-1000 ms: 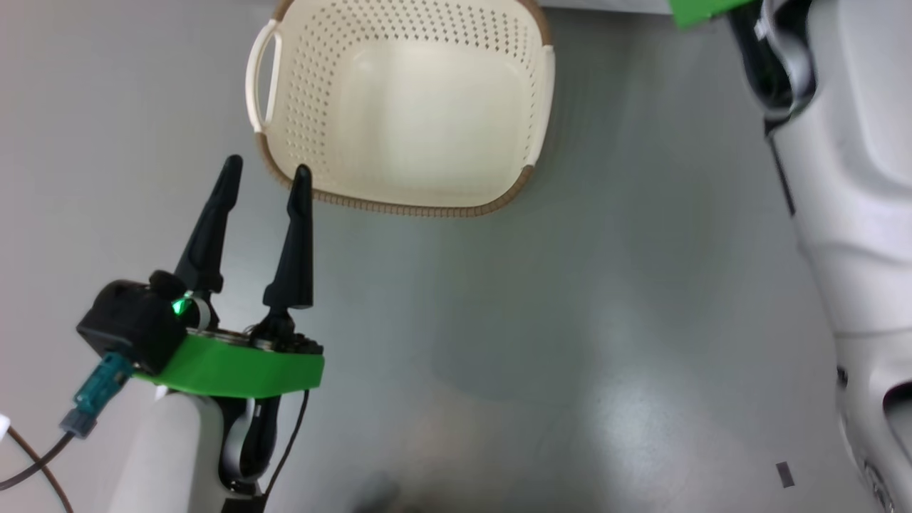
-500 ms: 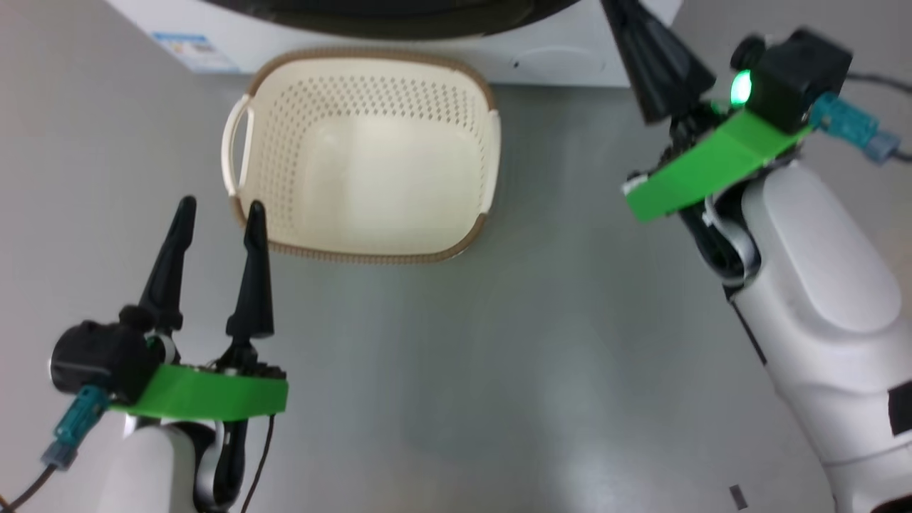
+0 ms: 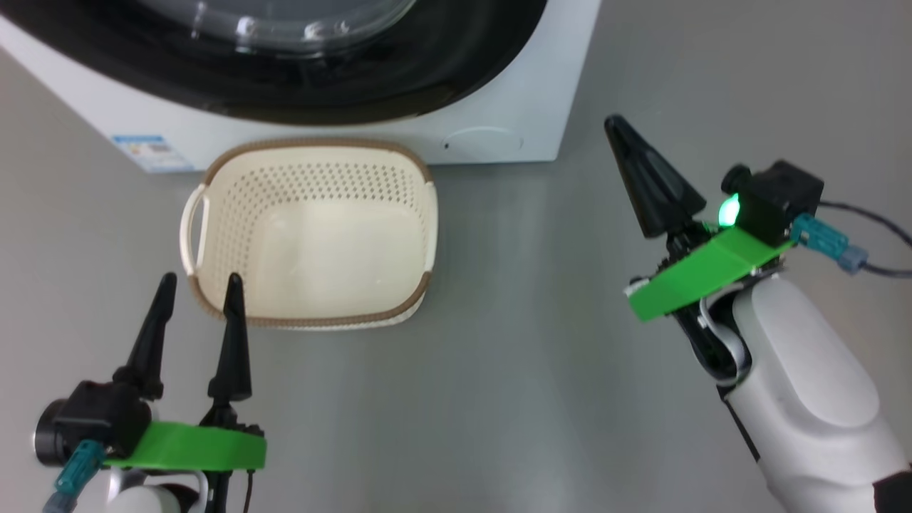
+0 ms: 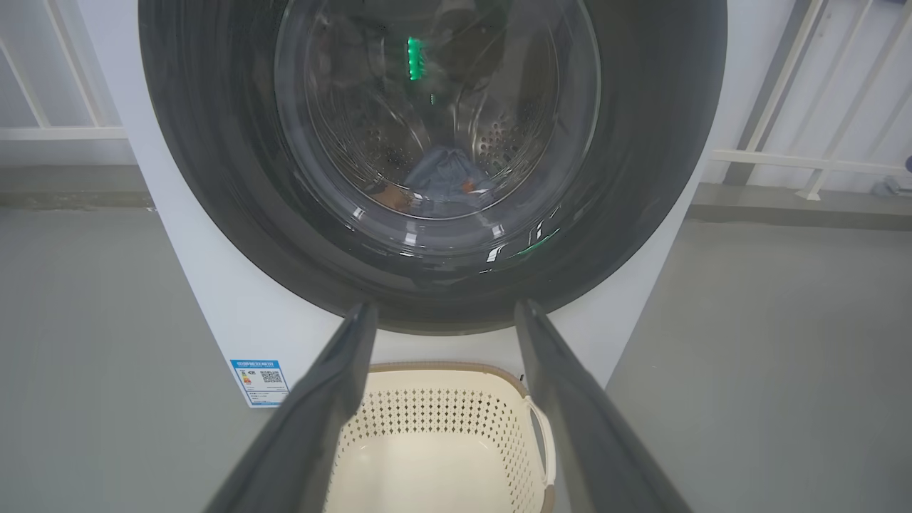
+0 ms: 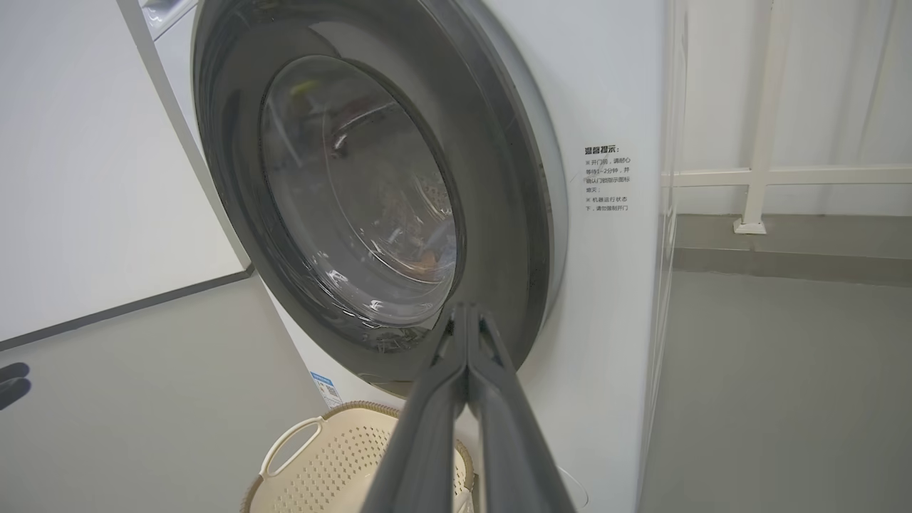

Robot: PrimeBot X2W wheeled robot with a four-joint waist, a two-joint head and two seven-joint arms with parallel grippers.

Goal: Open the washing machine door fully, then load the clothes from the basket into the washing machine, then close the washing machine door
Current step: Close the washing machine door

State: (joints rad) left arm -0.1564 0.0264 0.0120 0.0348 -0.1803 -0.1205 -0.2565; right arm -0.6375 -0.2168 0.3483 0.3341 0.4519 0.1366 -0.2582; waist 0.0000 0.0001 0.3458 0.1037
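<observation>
Hovering at 7 o'clock, the left gripper [image 3: 199, 279] has its jaws spread and empty, by the near corner of the basket [image 3: 320, 189]. At 3 o'clock the right gripper [image 3: 616, 127] has its jaws pressed together, holding nothing. Beyond, at 12, the door [image 3: 427, 78] is shut on the washer [image 3: 499, 107], with clothes [image 4: 442, 182] inside.

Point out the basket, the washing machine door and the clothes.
basket [image 3: 313, 182]: head view, perforated far wall.
washing machine door [image 4: 214, 178]: left wrist view, black rim.
clothes [image 4: 445, 178]: left wrist view, blue fabric behind glass.
</observation>
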